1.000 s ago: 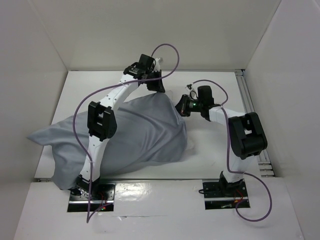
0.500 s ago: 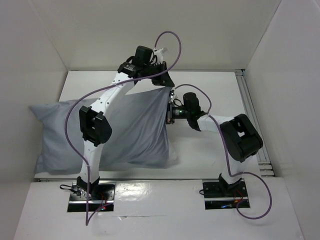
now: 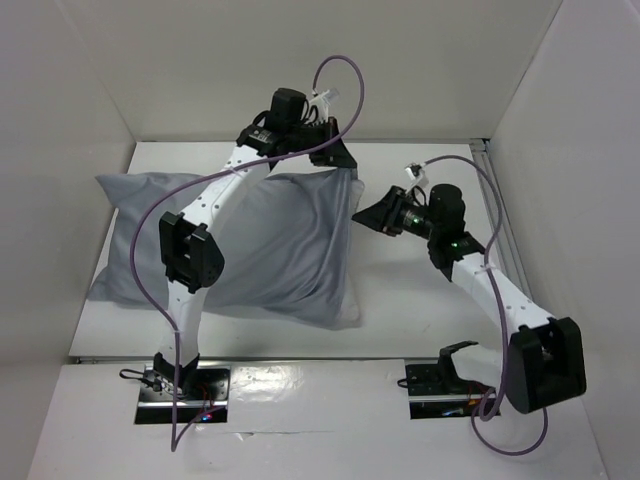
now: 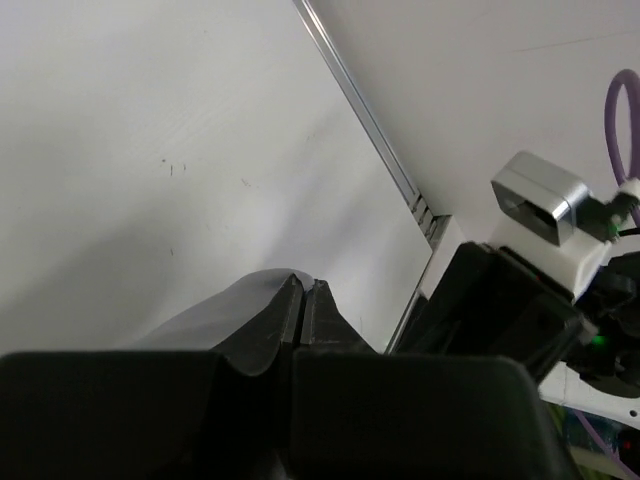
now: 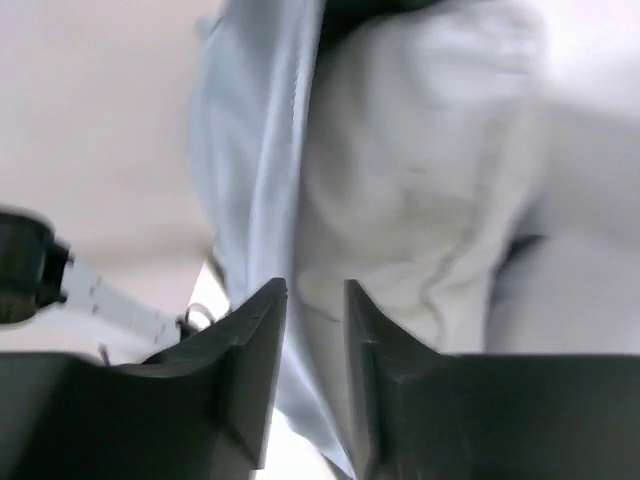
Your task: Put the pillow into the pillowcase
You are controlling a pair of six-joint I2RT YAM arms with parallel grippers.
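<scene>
evidently l gripper [image 4: 303, 295] shut tight on pillowcase [image 3: 260, 240] corner, holding mouth up. r gripper [image 5: 315, 300] slightly apart, empty; pillow [image 5: 420, 180] just ahead, inside case.

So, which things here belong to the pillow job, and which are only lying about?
Job: pillowcase, pillow inside it, left tool shut on the pillowcase, right tool open.
Not the job: purple cables, metal rail on the right.
</scene>
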